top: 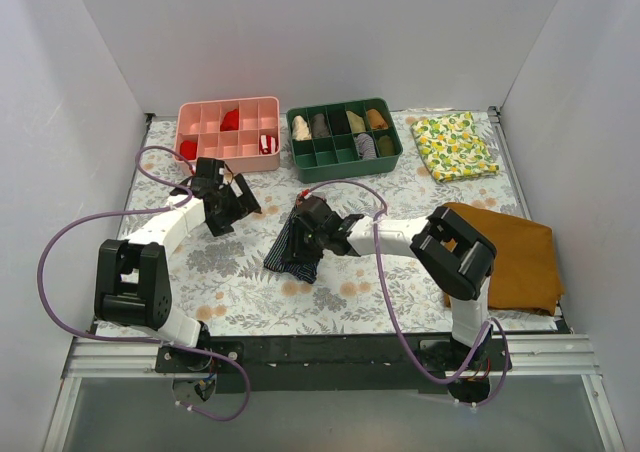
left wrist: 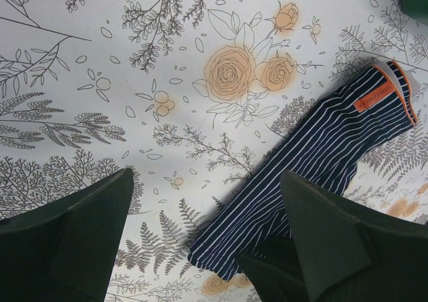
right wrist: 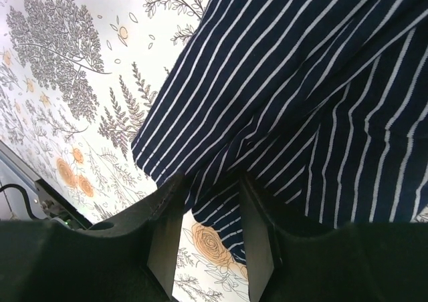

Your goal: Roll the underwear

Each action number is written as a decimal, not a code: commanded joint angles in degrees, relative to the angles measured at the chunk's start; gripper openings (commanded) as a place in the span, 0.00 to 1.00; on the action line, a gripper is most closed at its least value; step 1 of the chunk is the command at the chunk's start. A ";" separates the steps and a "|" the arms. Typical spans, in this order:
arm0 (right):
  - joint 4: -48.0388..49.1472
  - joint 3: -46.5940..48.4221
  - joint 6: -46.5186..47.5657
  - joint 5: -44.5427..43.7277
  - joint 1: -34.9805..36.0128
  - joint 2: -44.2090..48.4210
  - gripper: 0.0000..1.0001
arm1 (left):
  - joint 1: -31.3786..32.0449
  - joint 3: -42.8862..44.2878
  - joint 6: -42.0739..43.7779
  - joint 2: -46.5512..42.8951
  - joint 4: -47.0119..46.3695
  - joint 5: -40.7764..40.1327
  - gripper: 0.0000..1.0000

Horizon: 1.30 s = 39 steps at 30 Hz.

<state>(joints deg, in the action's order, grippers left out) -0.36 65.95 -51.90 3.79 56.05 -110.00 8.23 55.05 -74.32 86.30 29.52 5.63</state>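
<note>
The underwear [top: 292, 255] is dark navy with thin pale stripes and lies folded into a long strip at mid-table. In the left wrist view the underwear [left wrist: 314, 162] runs diagonally, its orange-trimmed waistband at the upper right. My right gripper [top: 314, 234] is down on the strip's edge. In the right wrist view my right gripper [right wrist: 210, 182] has its jaws half-closed, with a bunched fold of the underwear [right wrist: 301, 95] between the tips. My left gripper [top: 226, 204] hovers to the left of the cloth. It stands wide open and empty over the floral table cover [left wrist: 207, 182].
A pink tray [top: 230, 103] and a green tray [top: 350, 169] with small rolled items stand at the back. A lemon-print cloth [top: 455, 144] lies at the back right. A mustard-brown cloth [top: 515, 257] lies at the right edge. White walls enclose the table.
</note>
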 commanded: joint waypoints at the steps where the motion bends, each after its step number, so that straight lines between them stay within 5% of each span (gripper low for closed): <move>1: 4.13 0.15 -1.01 0.25 0.20 -0.04 0.45 | -0.58 -0.47 0.94 -2.63 -0.25 0.61 0.92; 7: 10.64 -1.53 -1.01 2.98 0.20 -0.22 0.41 | -0.76 -0.55 0.94 -2.89 -0.07 0.79 0.92; 14: 7.57 0.84 -0.57 2.98 0.11 -2.06 0.40 | -0.85 -0.99 0.94 -3.33 0.01 1.05 0.92; 23: 10.11 -1.61 0.74 2.45 0.11 1.09 0.02 | -0.93 -0.56 1.02 -3.42 0.28 1.23 0.92; 39: -2.18 -1.44 5.32 -1.59 -0.06 8.30 0.01 | -1.11 0.06 1.90 -2.46 0.72 2.81 0.92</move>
<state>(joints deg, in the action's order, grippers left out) 3.84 63.31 -47.79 4.21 56.01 -103.35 7.60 54.35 -73.47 85.71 29.76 7.27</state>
